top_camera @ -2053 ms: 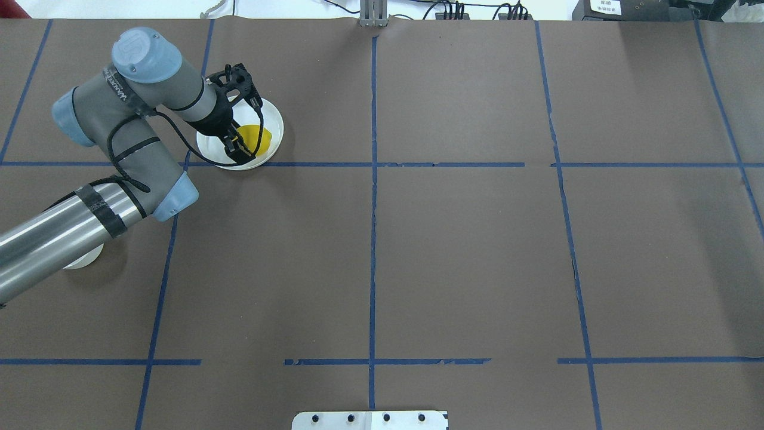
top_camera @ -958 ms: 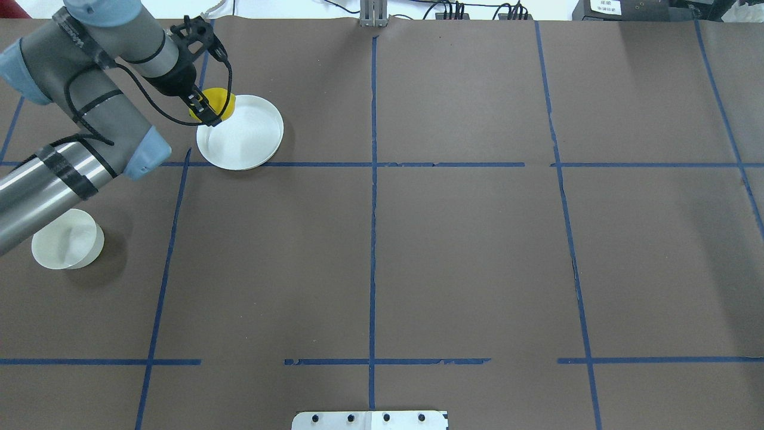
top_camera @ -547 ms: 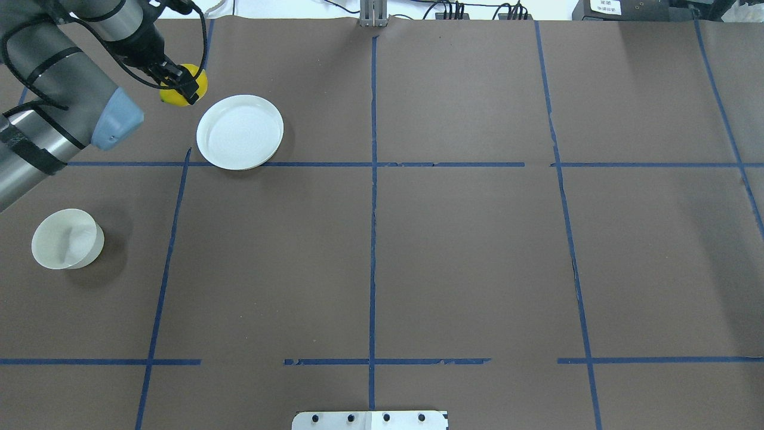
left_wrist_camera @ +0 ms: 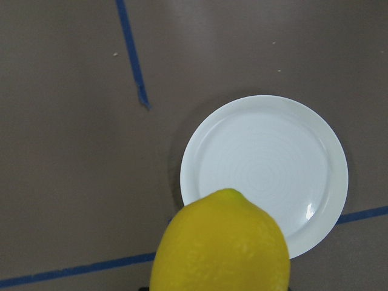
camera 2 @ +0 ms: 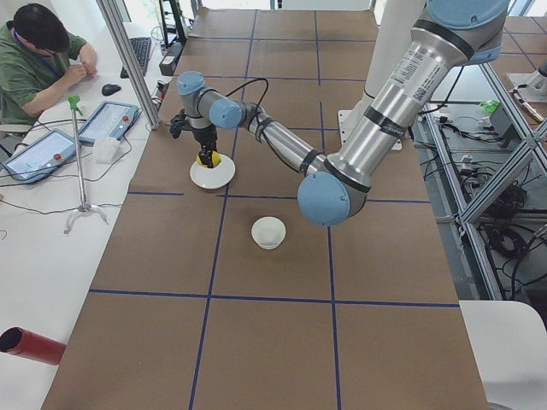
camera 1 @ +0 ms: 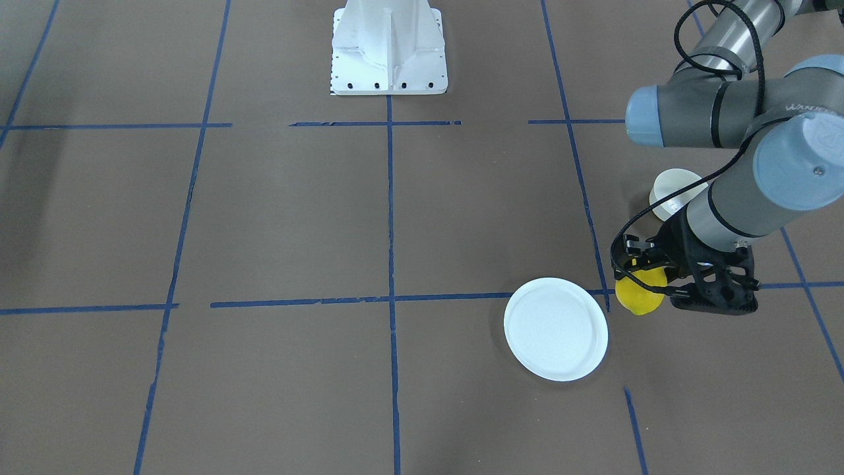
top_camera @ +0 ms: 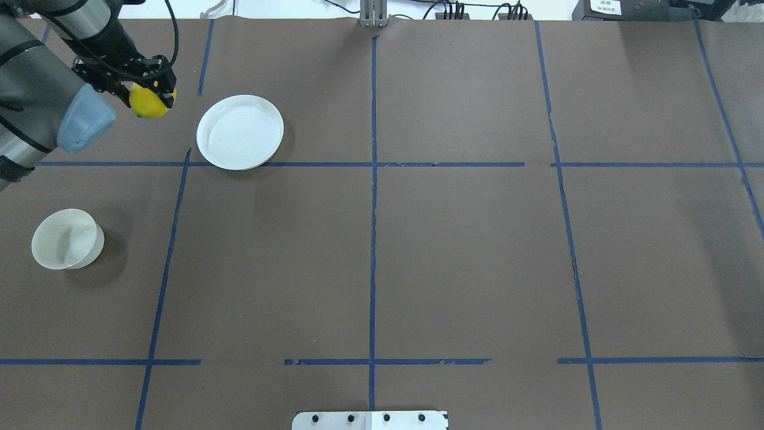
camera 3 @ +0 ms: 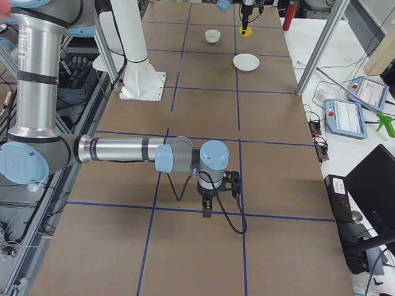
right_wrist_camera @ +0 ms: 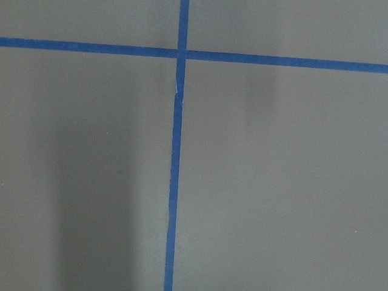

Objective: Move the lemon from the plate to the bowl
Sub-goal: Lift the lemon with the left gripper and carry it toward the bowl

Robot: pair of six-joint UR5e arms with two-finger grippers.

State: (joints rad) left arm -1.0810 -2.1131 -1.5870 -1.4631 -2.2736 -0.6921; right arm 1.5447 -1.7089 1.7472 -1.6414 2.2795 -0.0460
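My left gripper (top_camera: 148,94) is shut on the yellow lemon (top_camera: 149,104) and holds it in the air, left of the plate in the overhead view. The lemon also shows in the front view (camera 1: 638,295) and fills the bottom of the left wrist view (left_wrist_camera: 221,245). The flat white plate (top_camera: 240,131) lies empty on the table, also in the left wrist view (left_wrist_camera: 267,167) and front view (camera 1: 556,328). The small deep white bowl (top_camera: 64,239) stands empty near the table's left edge, nearer the robot. My right gripper (camera 3: 208,208) hangs low over bare table far from them; I cannot tell if it is open.
Blue tape lines cross the brown table cover (top_camera: 465,251). The robot's white base (camera 1: 389,49) stands at the middle of the near edge. An operator (camera 2: 38,60) sits at a side desk with tablets beyond the far edge.
My left gripper has lifted the lemon off the plate and carried it leftward, past the plate's rim. The plate is now empty. The bowl has not moved.
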